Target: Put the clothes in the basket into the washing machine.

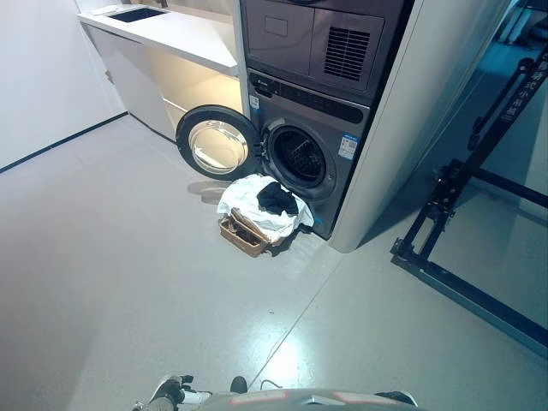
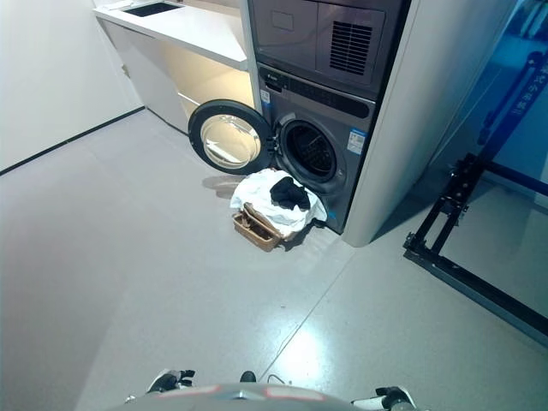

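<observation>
A brown wicker basket (image 1: 242,236) stands on the grey floor right in front of the grey washing machine (image 1: 330,120). White cloth (image 1: 250,204) is heaped over it, with a black garment (image 1: 276,198) on top. The machine's round door (image 1: 217,141) is swung open to the left and the dark drum opening (image 1: 298,157) is exposed. My left hand (image 1: 171,390) shows only at the bottom edge, far from the basket. My right hand (image 2: 390,398) shows at the bottom edge of the right eye view.
A second appliance (image 1: 317,34) is stacked on the washer. A white counter (image 1: 180,34) with a sink (image 1: 137,13) runs to its left. A white pillar (image 1: 411,120) flanks the right side. A black metal frame (image 1: 458,205) stands on the floor at right.
</observation>
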Controlling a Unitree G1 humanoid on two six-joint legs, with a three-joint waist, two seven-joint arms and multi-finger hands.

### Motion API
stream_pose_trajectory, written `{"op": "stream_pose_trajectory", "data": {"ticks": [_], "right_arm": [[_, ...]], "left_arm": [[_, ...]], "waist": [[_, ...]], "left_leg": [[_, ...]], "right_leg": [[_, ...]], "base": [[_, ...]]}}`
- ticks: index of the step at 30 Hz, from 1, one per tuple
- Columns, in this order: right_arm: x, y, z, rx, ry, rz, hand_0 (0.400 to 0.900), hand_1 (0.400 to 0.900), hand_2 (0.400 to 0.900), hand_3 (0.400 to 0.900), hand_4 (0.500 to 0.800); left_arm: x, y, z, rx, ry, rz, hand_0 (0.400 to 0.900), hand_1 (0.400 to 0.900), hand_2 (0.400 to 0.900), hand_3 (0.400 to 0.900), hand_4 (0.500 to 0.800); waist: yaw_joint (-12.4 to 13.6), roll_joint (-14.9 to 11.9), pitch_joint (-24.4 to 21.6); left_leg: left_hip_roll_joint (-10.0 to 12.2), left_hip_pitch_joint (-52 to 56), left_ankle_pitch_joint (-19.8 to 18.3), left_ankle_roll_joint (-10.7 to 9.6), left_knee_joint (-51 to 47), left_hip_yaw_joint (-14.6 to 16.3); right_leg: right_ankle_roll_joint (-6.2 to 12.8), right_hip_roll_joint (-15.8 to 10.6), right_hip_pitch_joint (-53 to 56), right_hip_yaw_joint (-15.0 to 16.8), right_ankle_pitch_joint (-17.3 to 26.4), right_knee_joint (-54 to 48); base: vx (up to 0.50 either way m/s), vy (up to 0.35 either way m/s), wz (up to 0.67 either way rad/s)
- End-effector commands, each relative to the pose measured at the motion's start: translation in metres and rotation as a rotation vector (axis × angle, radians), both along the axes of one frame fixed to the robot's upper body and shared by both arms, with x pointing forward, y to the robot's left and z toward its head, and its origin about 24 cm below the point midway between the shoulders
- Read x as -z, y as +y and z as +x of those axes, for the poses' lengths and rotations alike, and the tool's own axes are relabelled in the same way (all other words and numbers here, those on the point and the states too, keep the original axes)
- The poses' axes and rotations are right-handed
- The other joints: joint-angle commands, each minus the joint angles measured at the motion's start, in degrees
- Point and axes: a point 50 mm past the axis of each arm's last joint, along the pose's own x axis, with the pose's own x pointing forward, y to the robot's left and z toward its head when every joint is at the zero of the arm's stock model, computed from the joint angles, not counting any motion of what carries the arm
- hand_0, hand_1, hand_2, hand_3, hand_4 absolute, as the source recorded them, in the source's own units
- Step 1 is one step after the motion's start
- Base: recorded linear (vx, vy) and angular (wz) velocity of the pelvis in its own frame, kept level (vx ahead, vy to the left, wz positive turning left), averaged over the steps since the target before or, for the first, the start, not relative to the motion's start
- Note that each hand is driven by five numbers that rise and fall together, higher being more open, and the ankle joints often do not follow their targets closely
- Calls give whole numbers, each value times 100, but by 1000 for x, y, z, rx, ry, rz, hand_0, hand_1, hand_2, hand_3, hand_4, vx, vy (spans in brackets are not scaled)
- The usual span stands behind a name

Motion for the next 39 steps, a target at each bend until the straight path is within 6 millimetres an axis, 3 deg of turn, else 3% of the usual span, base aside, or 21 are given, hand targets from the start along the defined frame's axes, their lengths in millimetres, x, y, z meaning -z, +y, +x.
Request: {"op": "stream_pose_trajectory", "data": {"ticks": [1,20,30,31,32,33,35,39], "right_arm": [[-6,-22,-3,-2,35,-66,900,900,900,900,800],[-6,-23,-9,19,63,-78,900,900,900,900,800],[-9,-30,-5,68,43,-106,900,900,900,900,800],[-12,-37,-4,97,36,-126,900,900,900,900,800],[-12,-37,-4,98,36,-126,900,900,900,900,800],[-14,-43,-4,122,26,-143,900,900,900,900,800],[-17,-50,-2,136,11,-163,900,900,900,900,800],[-21,-58,2,160,-18,-186,900,900,900,900,800]], "left_arm": [[1,-2,4,24,15,-6,900,900,900,900,800],[2,-6,0,14,29,-4,900,900,900,900,800],[0,-6,10,-52,-37,-23,900,900,900,900,800],[-1,-6,13,-17,-42,-19,900,900,900,900,800],[-1,-6,13,-17,-42,-19,900,900,900,900,800],[-3,-5,19,14,-61,-14,900,900,900,900,800],[-5,-3,24,22,-78,-8,900,900,900,900,800],[-6,2,27,11,-85,10,900,900,900,900,800]], "waist": [[77,-34,-130],[70,-1,-182],[124,109,-27],[70,146,70],[78,144,69],[26,194,197],[-62,292,383],[-177,413,520]], "left_leg": [[-226,-247,-29,82,-10,28],[-327,-110,-215,199,-10,125],[-523,-42,-326,445,-10,157],[-599,27,-348,507,-10,139],[-602,25,-348,509,-10,146],[-653,93,-381,572,30,105],[-641,131,-390,632,94,60],[-611,274,-520,633,80,64]], "right_leg": [[312,-103,-201,62,205,582],[410,-231,-168,189,209,606],[550,-416,-709,433,216,1694],[570,-511,-949,513,509,2203],[572,-514,-963,523,502,2219],[536,-588,-1215,546,903,2745],[485,-565,-1593,614,1251,3388],[401,-568,-2269,268,1061,3386]], "base": [[0,0,0],[11,21,-2],[29,101,-10],[23,107,-4],[46,206,-2],[18,156,3],[8,184,0],[117,81,-5]]}}
